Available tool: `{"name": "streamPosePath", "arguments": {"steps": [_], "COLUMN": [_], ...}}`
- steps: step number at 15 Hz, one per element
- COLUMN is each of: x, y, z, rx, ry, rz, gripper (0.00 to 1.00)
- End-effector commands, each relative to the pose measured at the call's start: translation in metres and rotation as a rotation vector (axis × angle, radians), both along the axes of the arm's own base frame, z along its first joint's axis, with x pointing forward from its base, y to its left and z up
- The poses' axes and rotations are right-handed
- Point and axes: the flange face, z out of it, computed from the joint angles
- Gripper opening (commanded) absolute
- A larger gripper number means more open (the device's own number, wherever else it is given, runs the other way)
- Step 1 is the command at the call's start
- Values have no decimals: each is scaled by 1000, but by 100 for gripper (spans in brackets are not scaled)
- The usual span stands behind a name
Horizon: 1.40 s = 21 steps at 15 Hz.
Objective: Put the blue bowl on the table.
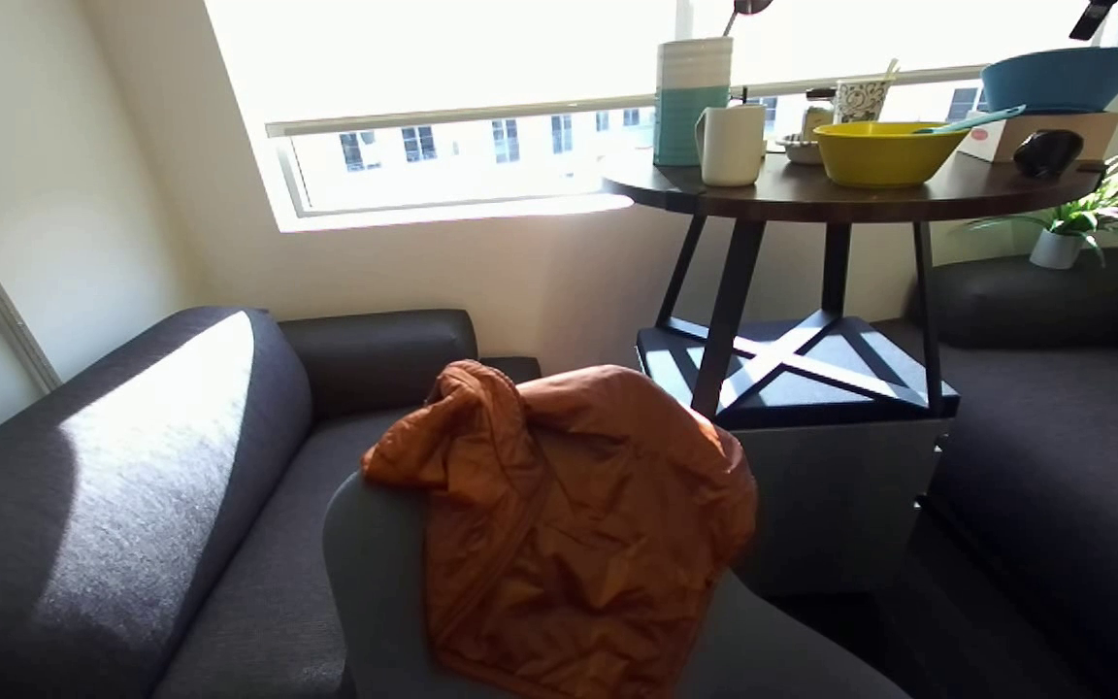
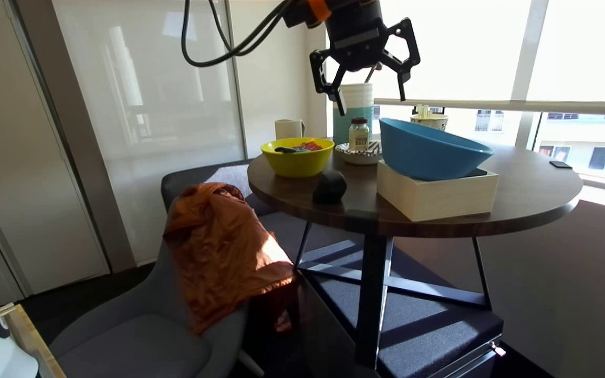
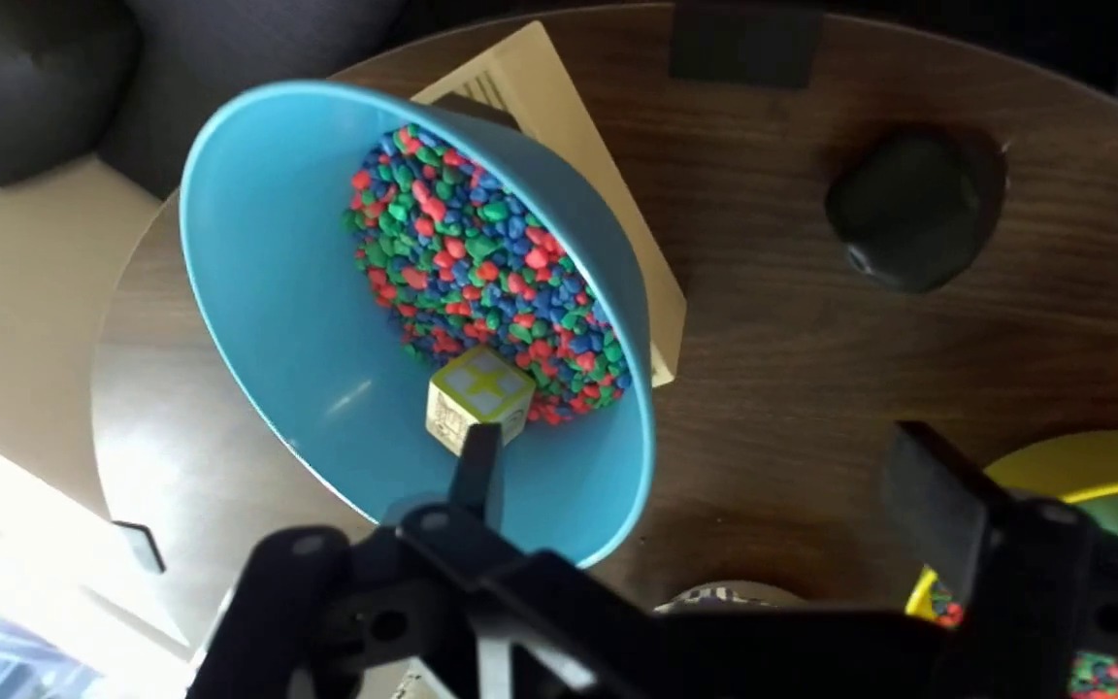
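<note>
The blue bowl (image 2: 428,152) sits tilted on a light wooden box (image 2: 439,202) that stands on the table (image 2: 533,178). The bowl also shows in an exterior view (image 1: 1064,80) and in the wrist view (image 3: 278,223), where it holds red, green and blue pebbles and a yellow-and-white cube (image 3: 486,383). The round dark brown table top also shows in an exterior view (image 1: 782,197) and in the wrist view (image 3: 763,369). My gripper (image 2: 371,100) is wide open and empty above the table. In the wrist view (image 3: 695,437) one fingertip overlaps the bowl's picture, and the other is near the yellow bowl.
The yellow bowl (image 2: 297,164), a black rounded object (image 2: 330,186), a white-capped-in-brown jar (image 2: 358,135), a patterned dish (image 2: 355,156), a tall teal-and-white canister (image 1: 693,116) and a white mug (image 1: 734,146) stand on the table. A chair with an orange jacket (image 2: 218,247) is beside it.
</note>
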Motion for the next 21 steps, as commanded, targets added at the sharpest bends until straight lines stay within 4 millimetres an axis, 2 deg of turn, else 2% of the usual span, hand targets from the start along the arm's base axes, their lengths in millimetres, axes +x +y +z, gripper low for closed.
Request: {"name": "streamPosePath", "arguments": {"steps": [1, 2, 5, 7, 8, 9, 10, 11, 16, 21], "x": [7, 10, 19, 25, 28, 31, 32, 33, 33, 32], "y": [2, 3, 0, -3, -4, -5, -7, -8, -12, -13], "z": [0, -5, -14, -19, -22, -24, -26, -26, -21, -16], "rx": [11, 3, -36, -54, -61, -70, -78, -84, -96, -93], "ry": [77, 110, 143, 125, 121, 116, 113, 109, 101, 85], "rz": [184, 230, 247, 231, 220, 214, 211, 208, 191, 174], "gripper": [100, 98, 70, 60, 61, 43, 37, 34, 0, 1]}}
